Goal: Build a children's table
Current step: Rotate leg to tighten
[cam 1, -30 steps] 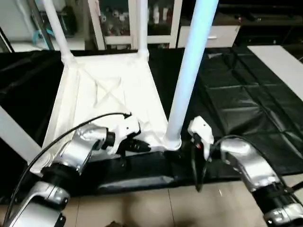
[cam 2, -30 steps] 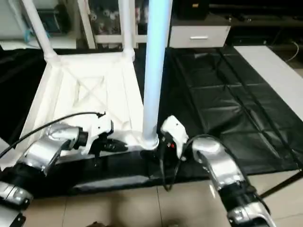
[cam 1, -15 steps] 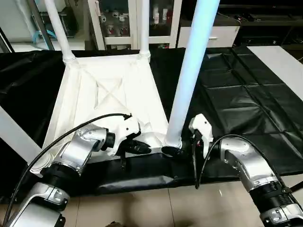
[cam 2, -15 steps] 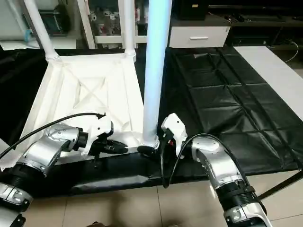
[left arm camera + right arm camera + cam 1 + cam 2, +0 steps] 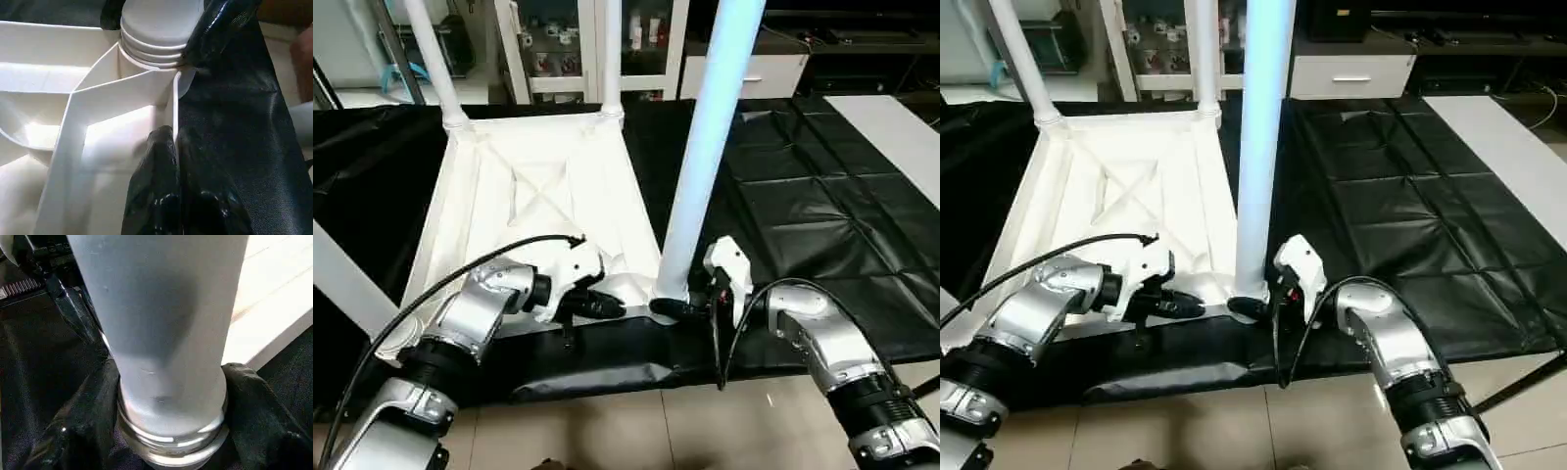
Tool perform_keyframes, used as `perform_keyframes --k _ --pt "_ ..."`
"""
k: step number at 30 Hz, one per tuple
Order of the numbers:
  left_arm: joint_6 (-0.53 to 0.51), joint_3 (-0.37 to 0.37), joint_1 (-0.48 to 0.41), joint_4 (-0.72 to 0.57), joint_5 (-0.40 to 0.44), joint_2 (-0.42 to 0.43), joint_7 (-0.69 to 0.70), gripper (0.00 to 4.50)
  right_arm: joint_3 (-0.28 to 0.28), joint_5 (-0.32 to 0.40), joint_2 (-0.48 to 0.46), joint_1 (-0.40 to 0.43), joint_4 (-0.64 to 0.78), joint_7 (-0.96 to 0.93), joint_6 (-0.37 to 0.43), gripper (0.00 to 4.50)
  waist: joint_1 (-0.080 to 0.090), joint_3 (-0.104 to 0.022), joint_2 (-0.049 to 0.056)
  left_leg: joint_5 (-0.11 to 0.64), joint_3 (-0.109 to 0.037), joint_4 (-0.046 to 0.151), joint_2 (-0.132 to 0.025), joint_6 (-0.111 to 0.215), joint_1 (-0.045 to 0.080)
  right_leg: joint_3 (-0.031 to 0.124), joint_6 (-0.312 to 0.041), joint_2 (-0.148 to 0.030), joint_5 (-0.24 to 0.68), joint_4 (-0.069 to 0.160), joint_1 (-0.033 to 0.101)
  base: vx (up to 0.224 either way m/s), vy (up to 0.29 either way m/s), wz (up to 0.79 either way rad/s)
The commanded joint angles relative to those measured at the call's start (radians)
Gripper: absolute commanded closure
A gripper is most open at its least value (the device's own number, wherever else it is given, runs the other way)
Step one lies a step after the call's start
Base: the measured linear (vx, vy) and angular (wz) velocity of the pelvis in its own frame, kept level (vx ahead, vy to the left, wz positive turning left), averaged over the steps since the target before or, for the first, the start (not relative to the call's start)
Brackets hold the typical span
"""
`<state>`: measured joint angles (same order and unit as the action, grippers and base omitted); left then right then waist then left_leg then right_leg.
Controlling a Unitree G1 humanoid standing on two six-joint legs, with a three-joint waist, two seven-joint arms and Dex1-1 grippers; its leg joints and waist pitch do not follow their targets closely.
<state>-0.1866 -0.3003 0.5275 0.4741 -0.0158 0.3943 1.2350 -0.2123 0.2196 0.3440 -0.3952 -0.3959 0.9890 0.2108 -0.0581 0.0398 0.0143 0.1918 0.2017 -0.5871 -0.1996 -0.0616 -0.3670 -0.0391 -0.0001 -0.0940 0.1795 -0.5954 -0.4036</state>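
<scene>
no text, label, brand or number can be read anywhere.

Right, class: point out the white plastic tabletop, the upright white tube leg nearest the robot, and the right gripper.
white plastic tabletop (image 5: 543, 191): left eye view, ribbed underside.
upright white tube leg (image 5: 705, 147): left eye view, mid-shaft.
right gripper (image 5: 168, 423): right wrist view, between fingertips.

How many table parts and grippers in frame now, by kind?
Table top: 1
Legs standing in corner sockets: 3 (far left, far right, near right)
Grippers: 2 (left gripper, right gripper)
Total: 6
</scene>
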Motion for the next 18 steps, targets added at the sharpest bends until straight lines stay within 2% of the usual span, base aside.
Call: perform_keyframes --k 1,3,5,6,7,8,10,11,12,13,14,15,16,17,18 --pt "-0.017 -0.030 -0.016 0.003 -0.007 -0.012 0.021 4.50 0.002 -0.010 -0.003 -0.012 -0.009 0.001 0.006 1.75 0.003 -0.058 -0.002 0.205 -0.011 0.072 -0.028 0.026 0.016 0.028 -0.240 -0.038 0.128 0.056 0.042 0.000 0.000 0.00" --pt "-0.015 -0.029 -0.015 0.006 -0.004 -0.009 0.020 4.50 0.007 -0.004 -0.019 -0.004 -0.011 -0.014 0.006 1.76 0.003 -0.058 -0.004 0.198 -0.011 0.071 -0.028 0.030 0.015 0.028 -0.242 -0.038 0.122 0.055 0.042 0.000 0.000 0.00" --pt "-0.008 -0.034 -0.013 0.018 0.013 -0.020 -0.010 4.50 0.043 -0.022 -0.087 -0.008 -0.054 -0.162 -0.014 1.76 0.004 -0.057 -0.002 0.203 -0.011 0.072 -0.029 0.028 0.015 0.028 -0.242 -0.040 0.135 0.057 0.039 0.000 0.000 0.00" --pt "-0.008 -0.034 -0.013 0.018 0.013 -0.020 -0.010 4.50 0.043 -0.022 -0.087 -0.008 -0.054 -0.162 -0.014 1.76 0.006 -0.056 -0.003 0.209 -0.012 0.073 -0.028 0.024 0.014 0.028 -0.239 -0.040 0.148 0.058 0.039 0.000 0.000 0.00" --pt "-0.006 -0.041 -0.008 0.032 0.027 -0.035 -0.036 4.50 0.070 -0.027 -0.128 -0.016 -0.083 -0.252 -0.021 1.76 0.011 -0.052 -0.003 0.237 -0.015 0.079 -0.027 0.008 0.011 0.027 -0.226 -0.041 0.198 0.063 0.041 0.000 0.000 0.00" --pt "-0.009 -0.043 -0.006 0.038 0.032 -0.043 -0.048 4.50 0.081 -0.026 -0.144 -0.020 -0.094 -0.285 -0.023 1.77 0.015 -0.051 0.002 0.254 -0.015 0.080 -0.027 -0.001 0.013 0.028 -0.219 -0.041 0.224 0.065 0.037 0.000 0.000 0.00" --pt "-0.029 -0.056 0.024 0.105 0.065 -0.118 -0.146 4.50 0.137 -0.035 -0.242 -0.057 -0.167 -0.498 -0.060 1.77 0.031 -0.045 0.006 0.352 -0.020 0.085 -0.025 -0.040 0.021 0.027 -0.185 -0.042 0.358 0.080 0.027 0.000 0.000 0.00" --pt "-0.031 -0.057 0.028 0.113 0.068 -0.126 -0.155 4.50 0.142 -0.035 -0.251 -0.061 -0.174 -0.517 -0.061 1.77 0.035 -0.044 0.005 0.370 -0.022 0.086 -0.025 -0.050 0.021 0.027 -0.177 -0.042 0.387 0.083 0.025 0.000 0.000 0.00" --pt "-0.033 -0.058 0.032 0.123 0.071 -0.136 -0.166 4.50 0.148 -0.036 -0.261 -0.066 -0.183 -0.540 -0.063 1.77 0.040 -0.043 0.002 0.397 -0.029 0.090 -0.022 -0.059 0.020 0.023 -0.153 -0.043 0.443 0.087 0.030 0.000 0.000 0.00" --pt "-0.042 -0.055 0.061 0.177 0.085 -0.186 -0.240 4.50 0.155 -0.055 -0.290 -0.097 -0.226 -0.624 -0.073 1.77 0.041 -0.044 0.003 0.408 -0.032 0.092 -0.023 -0.061 0.016 0.022 -0.137 -0.045 0.461 0.090 0.031 0.000 0.000 0.00" --pt "-0.053 -0.043 0.099 0.239 0.098 -0.237 -0.329 4.50 0.148 -0.084 -0.314 -0.137 -0.279 -0.697 -0.088 1.77 0.044 -0.043 -0.005 0.423 -0.033 0.091 -0.021 -0.060 0.020 0.021 -0.128 -0.043 0.480 0.096 0.025 0.000 0.000 0.00" --pt "-0.053 -0.043 0.099 0.239 0.098 -0.237 -0.329 4.50 0.148 -0.084 -0.314 -0.137 -0.279 -0.697 -0.088 1.77 0.044 -0.043 -0.005 0.423 -0.033 0.091 -0.021 -0.060 0.020 0.021 -0.128 -0.043 0.480 0.096 0.025 0.000 0.000 0.00" --pt "-0.061 -0.026 0.140 0.307 0.109 -0.285 -0.434 4.50 0.138 -0.118 -0.340 -0.177 -0.336 -0.784 -0.104 1.77 0.046 -0.044 -0.012 0.435 -0.032 0.086 -0.016 -0.052 0.027 0.021 -0.123 -0.044 0.510 0.102 0.019 0.000 0.000 0.00" --pt "-0.072 -0.010 0.164 0.348 0.115 -0.312 -0.498 4.50 0.133 -0.135 -0.363 -0.204 -0.372 -0.829 -0.114 1.78 0.047 -0.043 -0.008 0.436 -0.035 0.087 -0.015 -0.045 0.027 0.020 -0.121 -0.044 0.515 0.104 0.018 0.000 0.000 0.00" --pt "-0.073 -0.009 0.166 0.350 0.115 -0.314 -0.502 4.50 0.133 -0.136 -0.365 -0.206 -0.374 -0.832 -0.114 1.78 0.049 -0.044 -0.008 0.429 -0.034 0.087 -0.015 -0.043 0.025 0.021 -0.121 -0.044 0.507 0.105 0.018 0.000 0.000 0.00"
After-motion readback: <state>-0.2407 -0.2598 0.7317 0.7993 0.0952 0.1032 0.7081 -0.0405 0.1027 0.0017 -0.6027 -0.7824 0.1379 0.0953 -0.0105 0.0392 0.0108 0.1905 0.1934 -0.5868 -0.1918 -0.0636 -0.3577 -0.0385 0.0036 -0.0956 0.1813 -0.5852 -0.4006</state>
